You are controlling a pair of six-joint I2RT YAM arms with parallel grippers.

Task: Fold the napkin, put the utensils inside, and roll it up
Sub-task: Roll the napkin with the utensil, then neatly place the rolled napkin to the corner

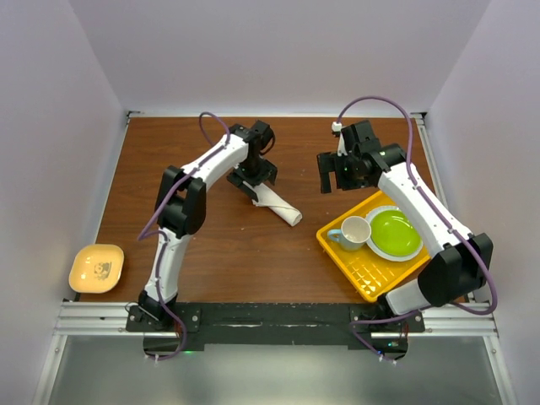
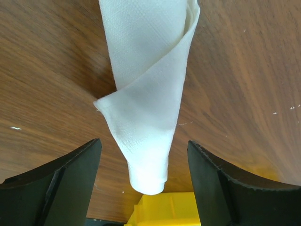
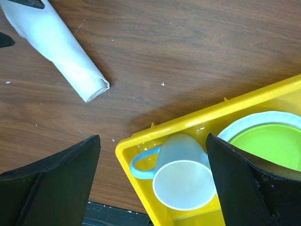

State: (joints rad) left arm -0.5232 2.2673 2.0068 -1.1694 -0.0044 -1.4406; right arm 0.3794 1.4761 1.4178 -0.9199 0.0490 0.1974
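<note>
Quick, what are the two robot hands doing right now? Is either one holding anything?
Left hand: open, one finger on each side of the rolled napkin, not gripping it.
Right hand: open, holding nothing.

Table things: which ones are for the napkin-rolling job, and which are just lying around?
For the job: rolled white napkin.
Just lying about: yellow tray, cup, green plate, small orange dish.
</note>
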